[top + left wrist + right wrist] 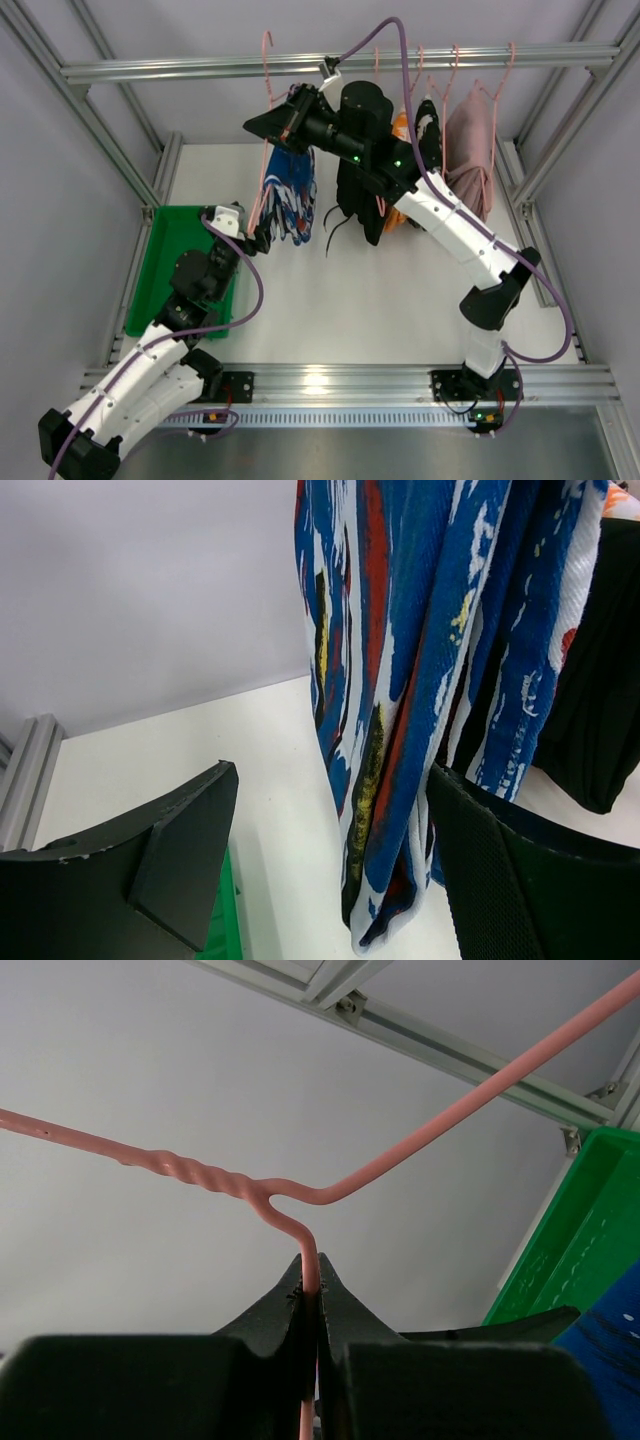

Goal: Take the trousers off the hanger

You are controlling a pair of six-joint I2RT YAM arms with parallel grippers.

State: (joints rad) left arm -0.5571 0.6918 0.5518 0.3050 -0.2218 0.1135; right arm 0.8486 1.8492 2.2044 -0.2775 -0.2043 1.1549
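Observation:
The blue printed trousers [291, 195] hang folded from a pink wire hanger [268, 95] on the top rail. My right gripper [265, 122] is shut on that hanger's wire [300, 1200] just below the twisted neck, fingertips [312, 1265] pinched together. My left gripper [265, 232] is open at the trousers' lower end. In the left wrist view the blue trousers [400, 680] hang between the jaws [335, 780], close against the right finger [510, 880] and apart from the left finger [180, 860]. The black trousers [360, 190] with dangling drawstrings hang to the right.
A green tray [165, 265] lies on the white table at the left, beside my left arm. An orange-and-white garment [400, 128] and a pink one [470, 150] hang on further pink hangers. The aluminium rail [180, 68] and frame posts enclose the workspace.

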